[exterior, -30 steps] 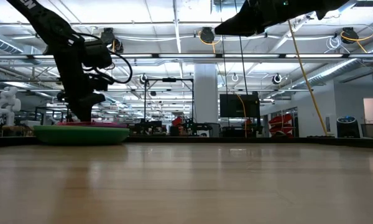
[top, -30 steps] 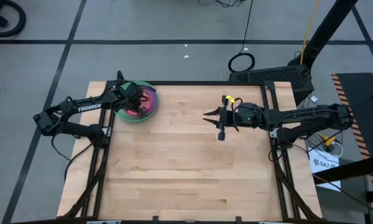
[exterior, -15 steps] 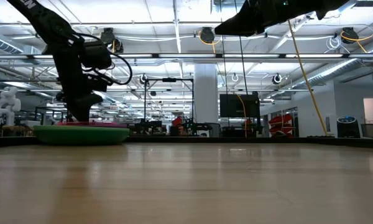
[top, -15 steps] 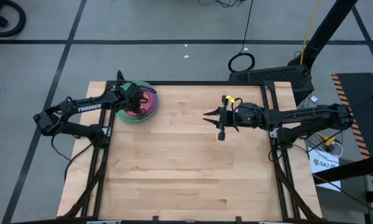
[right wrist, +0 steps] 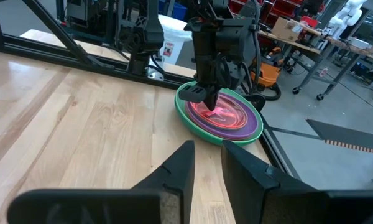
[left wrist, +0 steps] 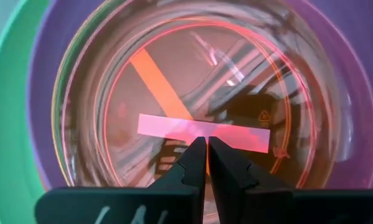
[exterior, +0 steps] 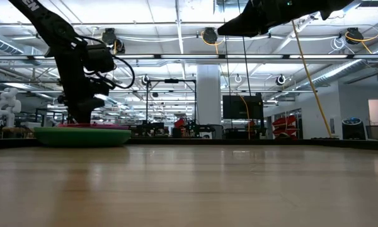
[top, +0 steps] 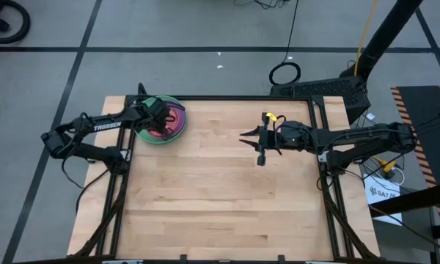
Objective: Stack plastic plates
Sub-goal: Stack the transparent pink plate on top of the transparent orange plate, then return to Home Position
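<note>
The plastic plates stand as one stack (top: 176,123) by the table's far left corner: green rims lowest (left wrist: 12,124), a purple plate (left wrist: 345,93) above, translucent pink and orange ones (left wrist: 174,81) nested on top. The stack's green bottom plate (exterior: 82,137) rests on the wood. My left gripper (left wrist: 206,140) is shut and points slantwise down at the top plate's middle (right wrist: 206,99). My right gripper (top: 242,137) hangs open in the air over the table's far right part, well away from the stack (right wrist: 236,127). My left gripper's shut fingertips (left wrist: 198,149) stand over the middle of the top translucent plate (left wrist: 174,127), coming from above and pointing down. I cannot tell whether they touch it or hover just above it.
Bare wood (top: 220,198) spreads over the middle and near part of the table. A black frame rail (right wrist: 62,50) runs along the far edge behind the stack. The stack sits close to the table's left edge (top: 132,139).
</note>
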Controlling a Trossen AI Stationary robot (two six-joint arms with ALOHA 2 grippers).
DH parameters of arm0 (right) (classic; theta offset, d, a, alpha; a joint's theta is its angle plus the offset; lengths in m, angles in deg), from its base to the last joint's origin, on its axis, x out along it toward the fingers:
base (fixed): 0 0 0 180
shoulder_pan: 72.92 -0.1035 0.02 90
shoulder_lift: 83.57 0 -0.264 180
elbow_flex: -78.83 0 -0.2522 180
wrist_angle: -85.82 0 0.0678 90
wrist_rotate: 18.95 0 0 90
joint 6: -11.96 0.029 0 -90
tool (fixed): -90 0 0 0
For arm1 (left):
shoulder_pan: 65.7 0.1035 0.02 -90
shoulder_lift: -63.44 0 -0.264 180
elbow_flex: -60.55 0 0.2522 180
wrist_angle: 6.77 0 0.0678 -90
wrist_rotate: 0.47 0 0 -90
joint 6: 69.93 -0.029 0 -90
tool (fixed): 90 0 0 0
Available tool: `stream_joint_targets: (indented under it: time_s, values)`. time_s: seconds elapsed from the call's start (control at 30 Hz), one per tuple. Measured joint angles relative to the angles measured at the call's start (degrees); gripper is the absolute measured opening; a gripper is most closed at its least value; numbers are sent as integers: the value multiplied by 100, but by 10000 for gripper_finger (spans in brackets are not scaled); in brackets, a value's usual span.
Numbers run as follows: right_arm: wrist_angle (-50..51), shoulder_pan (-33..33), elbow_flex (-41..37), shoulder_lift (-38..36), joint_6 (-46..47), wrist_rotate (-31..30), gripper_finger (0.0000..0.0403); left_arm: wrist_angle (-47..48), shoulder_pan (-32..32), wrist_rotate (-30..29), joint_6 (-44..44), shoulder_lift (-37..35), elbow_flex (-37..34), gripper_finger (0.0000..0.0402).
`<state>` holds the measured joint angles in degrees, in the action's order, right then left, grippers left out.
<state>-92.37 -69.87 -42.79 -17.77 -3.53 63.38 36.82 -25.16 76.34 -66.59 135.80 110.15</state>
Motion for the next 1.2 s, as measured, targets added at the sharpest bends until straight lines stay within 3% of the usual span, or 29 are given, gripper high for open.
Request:
stream_joint_targets:
  time_s: [0.23, 0.43, 0.7, 0.87, 1.2]
  values:
    - [2, 0, 0, 2, 0, -2, 73, -83, 0, -107, 2, 319, 26, 26]
    - [4, 0, -1, 2, -9, -2, 73, 79, 33, -557, 38, 291, 9, 26]
    - [10, -1, 0, 1, -22, -2, 73, 74, -105, -584, 89, 183, -2, 26]
    - [244, 0, 0, 1, -259, -2, 73, -1, -640, -264, 127, -568, -2, 26]
    - [669, 134, 0, 2, -418, 281, 73, -567, -2454, 410, -574, -2793, -83, 26]
